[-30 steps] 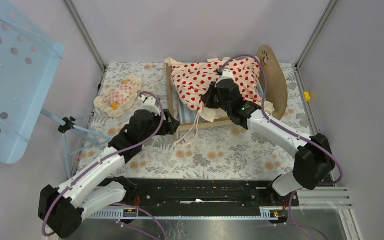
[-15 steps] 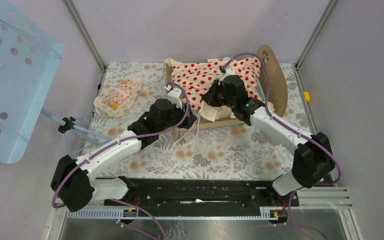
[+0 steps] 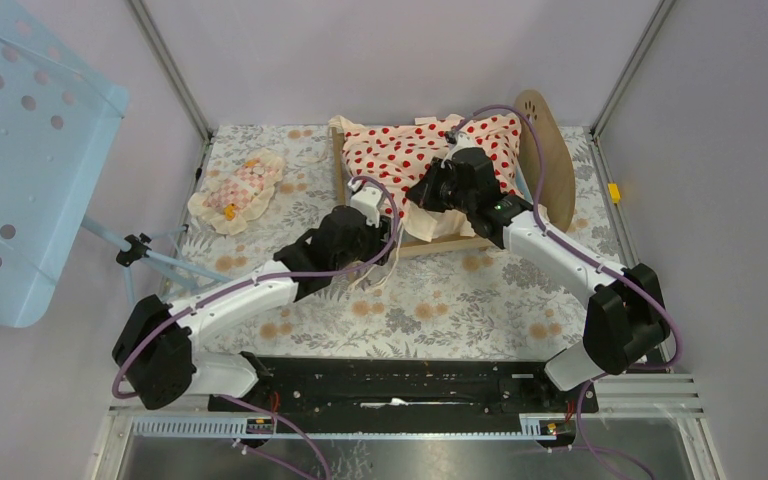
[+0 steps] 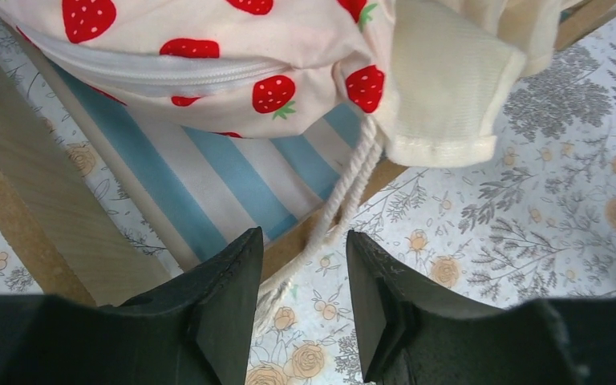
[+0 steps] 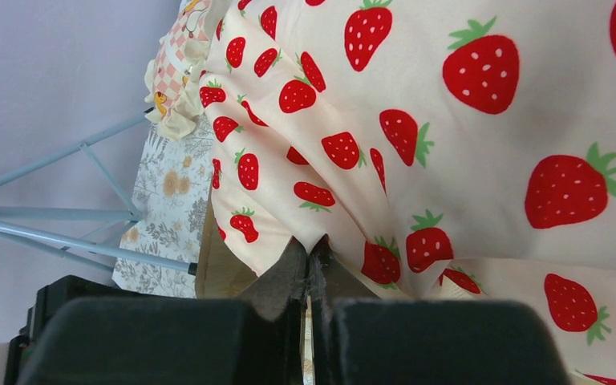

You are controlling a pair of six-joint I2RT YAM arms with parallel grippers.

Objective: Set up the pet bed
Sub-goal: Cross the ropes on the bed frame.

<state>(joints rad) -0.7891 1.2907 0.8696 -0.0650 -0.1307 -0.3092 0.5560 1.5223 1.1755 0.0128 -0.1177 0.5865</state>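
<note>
At the far left, beside the table, a pale blue perforated metal stand (image 3: 20, 150) leans on thin legs. Just right of it, a small pink checked pillow (image 3: 235, 190) with a cream ruffle lies on the floral tablecloth (image 3: 430, 310).

My left gripper (image 4: 305, 250) hangs over the near left corner of the pet bed (image 3: 552, 165). Its jaws are partly apart, and a white twisted cord (image 4: 345, 192) runs down between them unsqueezed, so I hold nothing there.

The bed sits at the back middle of the table. It has a light-wood frame, and a rounded headboard with a paw-print cutout stands upright at its right end. Inside the frame lies a blue-and-white striped mattress (image 4: 233, 180). A cream blanket printed with red strawberries (image 3: 410, 155) is heaped on it and covers most of it. One plain cream corner of the blanket spills over the near rail.

My right gripper (image 5: 311, 258) is over the middle of the bed. Its jaws are closed tight, pinching a fold of that blanket's edge.
</note>
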